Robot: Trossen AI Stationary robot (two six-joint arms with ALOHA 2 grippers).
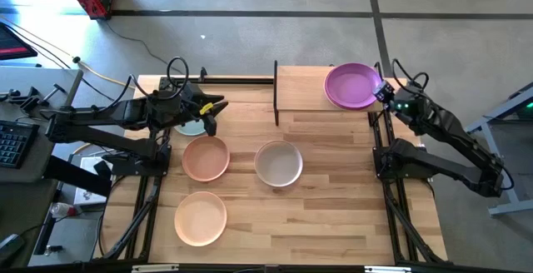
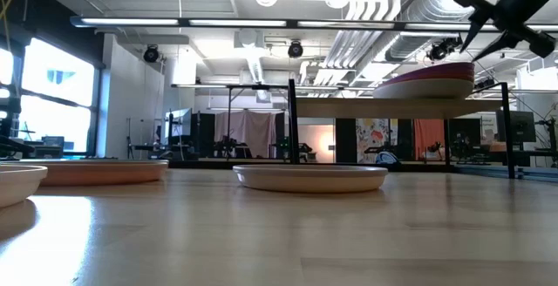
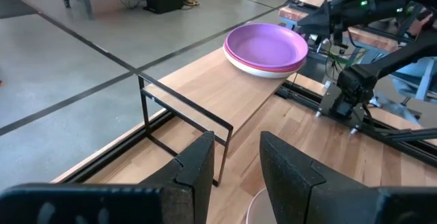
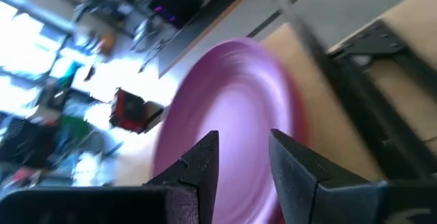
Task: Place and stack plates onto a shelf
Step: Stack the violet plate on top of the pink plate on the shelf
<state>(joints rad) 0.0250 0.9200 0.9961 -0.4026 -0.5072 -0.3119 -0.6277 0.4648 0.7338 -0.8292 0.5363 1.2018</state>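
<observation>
Up on the shelf (image 1: 310, 90), at its right end, sits the purple plate (image 1: 353, 85), and the left wrist view shows it resting on top of a pinkish-red plate and a white one, a neat stack of three. The right gripper (image 1: 386, 90) hangs just off the purple plate's right rim, fingers parted with a clear gap between them and nothing pinched; from its own camera the purple dish fills the view beyond the two dark fingertips (image 4: 205, 157). Over on the other side, the left gripper (image 1: 210, 116) hovers above the tabletop near the shelf's left end, its fingers spread apart and empty, with a pale greenish plate (image 1: 190, 126) partly hidden beneath it. Three more plates lie flat on the table (image 1: 333, 206): a terracotta plate (image 1: 205, 157) just in front of the left gripper, an off-white plate (image 1: 278, 163) near the middle, and a pale peach plate (image 1: 201, 217) closest to the front edge, all apart from one another
</observation>
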